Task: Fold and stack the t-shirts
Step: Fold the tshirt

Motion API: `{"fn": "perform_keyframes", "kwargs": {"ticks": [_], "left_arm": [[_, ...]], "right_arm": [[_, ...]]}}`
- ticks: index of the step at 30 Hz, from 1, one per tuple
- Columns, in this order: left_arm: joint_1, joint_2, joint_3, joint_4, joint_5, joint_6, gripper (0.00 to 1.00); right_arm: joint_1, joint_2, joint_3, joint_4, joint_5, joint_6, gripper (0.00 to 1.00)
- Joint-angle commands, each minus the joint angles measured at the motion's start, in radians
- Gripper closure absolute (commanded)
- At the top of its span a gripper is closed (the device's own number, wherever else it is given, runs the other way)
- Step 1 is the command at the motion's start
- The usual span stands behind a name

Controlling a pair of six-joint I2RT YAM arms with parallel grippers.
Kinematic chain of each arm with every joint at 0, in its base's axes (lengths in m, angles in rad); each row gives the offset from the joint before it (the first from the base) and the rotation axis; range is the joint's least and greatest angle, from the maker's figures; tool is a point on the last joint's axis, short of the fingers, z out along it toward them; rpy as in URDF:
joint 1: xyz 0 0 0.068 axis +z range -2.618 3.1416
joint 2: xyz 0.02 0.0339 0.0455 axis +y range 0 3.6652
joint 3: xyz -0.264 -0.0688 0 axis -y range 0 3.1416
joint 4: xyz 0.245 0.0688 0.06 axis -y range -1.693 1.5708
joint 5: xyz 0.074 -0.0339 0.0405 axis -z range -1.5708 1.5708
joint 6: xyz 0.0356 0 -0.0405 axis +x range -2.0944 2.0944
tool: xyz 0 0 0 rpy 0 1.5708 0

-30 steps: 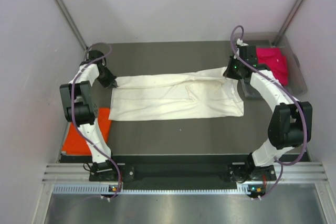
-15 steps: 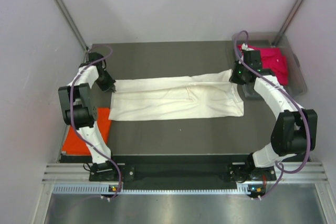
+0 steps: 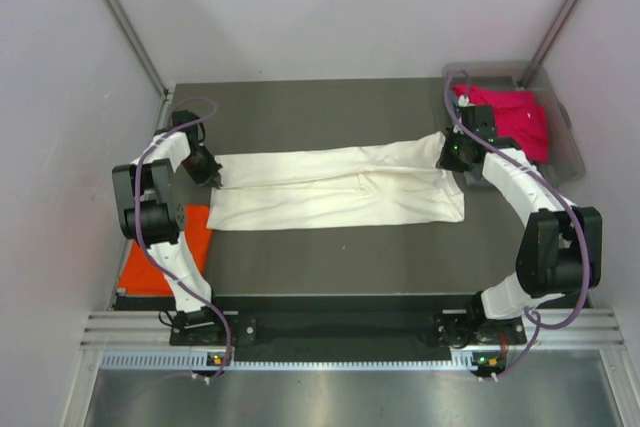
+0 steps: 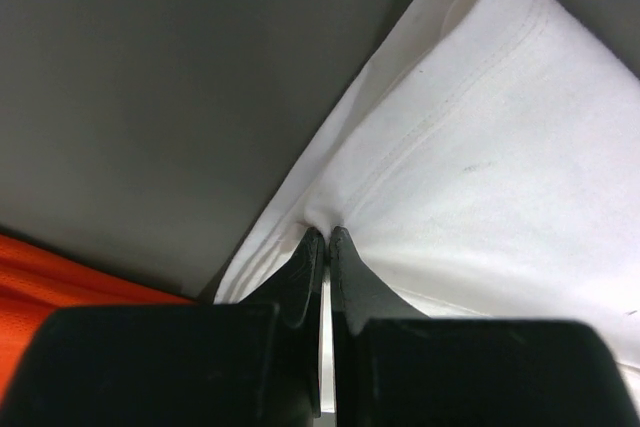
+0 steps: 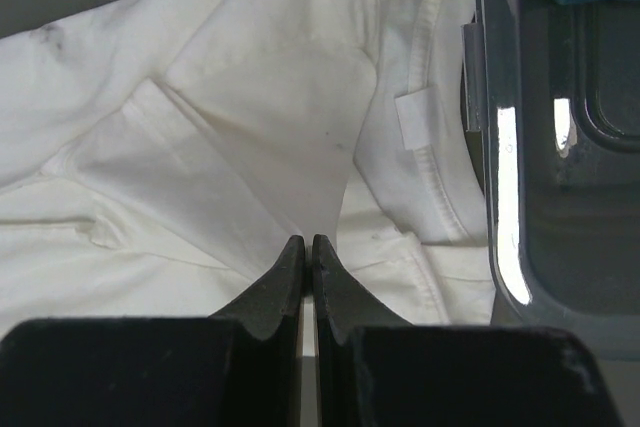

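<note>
You have the left gripper (image 4: 322, 237) clamped on the white shirt's (image 3: 340, 187) far hem corner and the right gripper (image 5: 307, 244) clamped near its collar, so the shirt, stretched across the table's (image 3: 300, 107) middle, can likely fold lengthwise toward the near edge.

The top view is bright and even, with soft light and only faint shadows. The white shirt (image 3: 340, 187) looks almost washed out. The left gripper (image 4: 327, 237) is dark and blurry close to its camera. Just right of the right gripper (image 5: 307, 240), the rim of the clear bin (image 5: 505, 197) shows bright white glare.
</note>
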Motion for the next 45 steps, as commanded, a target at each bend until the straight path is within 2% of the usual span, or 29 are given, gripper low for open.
{"fn": "perform_keyframes", "kwargs": {"ticks": [1, 9, 11, 12, 15, 17, 18, 22, 24, 27, 28, 29, 32, 34, 35, 38, 42, 45], "left_arm": [[0.009, -0.035, -0.008, 0.023, -0.042, 0.000, 1.00], [0.012, -0.055, -0.043, 0.040, -0.052, -0.004, 1.00], [0.012, -0.082, -0.045, 0.025, -0.108, -0.007, 0.86], [0.012, -0.101, -0.049, 0.022, -0.133, -0.010, 0.80], [0.012, -0.208, -0.058, 0.016, -0.216, -0.004, 0.71], [0.010, -0.278, -0.049, 0.022, -0.236, -0.003, 0.70], [0.009, -0.295, -0.046, 0.038, -0.230, -0.003, 0.66], [0.006, -0.305, -0.065, 0.140, -0.074, -0.038, 0.60], [0.001, -0.271, -0.069, 0.180, 0.075, -0.058, 0.60], [-0.005, -0.176, -0.049, 0.241, 0.239, -0.075, 0.63], [-0.010, -0.139, -0.049, 0.282, 0.266, -0.078, 0.64], [-0.011, -0.122, -0.049, 0.305, 0.290, -0.081, 0.64], [-0.011, -0.056, -0.026, 0.307, 0.321, -0.107, 0.67], [-0.010, -0.027, -0.012, 0.310, 0.349, -0.116, 0.67], [-0.011, -0.021, -0.009, 0.307, 0.350, -0.119, 0.67], [-0.011, 0.008, 0.003, 0.271, 0.333, -0.116, 0.67], [-0.011, 0.054, 0.027, 0.241, 0.329, -0.116, 0.74], [-0.010, 0.070, 0.024, 0.238, 0.317, -0.122, 0.74]], "right_arm": [[-0.012, -0.021, -0.015, 0.003, -0.008, 0.015, 1.00], [-0.009, 0.028, -0.035, -0.049, 0.004, 0.055, 1.00], [0.003, 0.047, -0.023, -0.130, 0.003, 0.035, 0.95], [0.018, 0.036, -0.033, -0.154, 0.007, 0.020, 0.83], [0.055, -0.082, -0.084, -0.133, -0.019, -0.033, 0.56], [0.045, -0.136, -0.107, -0.062, -0.052, -0.031, 0.48], [0.041, -0.134, -0.078, -0.047, -0.056, -0.031, 0.45], [0.043, -0.015, 0.083, -0.023, -0.025, -0.011, 0.43], [0.043, 0.101, 0.164, -0.043, 0.038, 0.001, 0.44], [0.051, 0.230, 0.319, -0.037, 0.081, 0.038, 0.56], [0.054, 0.256, 0.341, -0.031, 0.095, 0.047, 0.58], [0.067, 0.302, 0.361, -0.017, 0.127, 0.055, 0.66], [0.078, 0.382, 0.433, -0.014, 0.197, 0.088, 0.78], [0.078, 0.424, 0.500, -0.049, 0.236, 0.087, 0.75], [0.078, 0.453, 0.517, -0.075, 0.268, 0.078, 0.66], [0.078, 0.482, 0.536, -0.080, 0.321, 0.035, 0.58], [0.077, 0.514, 0.553, -0.085, 0.368, -0.002, 0.60], [0.078, 0.534, 0.568, -0.085, 0.381, -0.020, 0.61]]}}
